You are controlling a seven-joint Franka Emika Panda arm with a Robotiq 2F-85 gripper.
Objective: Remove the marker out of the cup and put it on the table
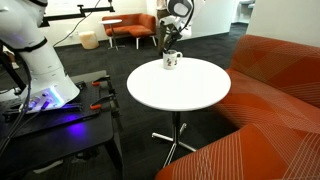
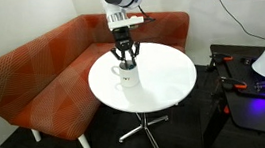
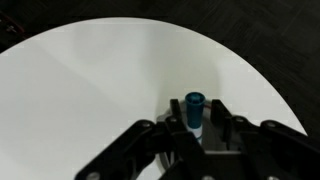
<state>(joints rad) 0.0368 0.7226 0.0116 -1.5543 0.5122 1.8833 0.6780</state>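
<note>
Jaws are closing around the marker (image 3: 194, 104), bottom centre of the wrist view; it stands upright, cup (image 2: 125, 77) just below.

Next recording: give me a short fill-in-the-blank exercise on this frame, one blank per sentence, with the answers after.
1. The cup stands on a white table whose top is ___ in shape.
2. In both exterior views, the hand hangs directly ___ the cup.
3. In the wrist view, the visible end of the marker is ___ in colour.

Missing words: round; above; blue.
</note>
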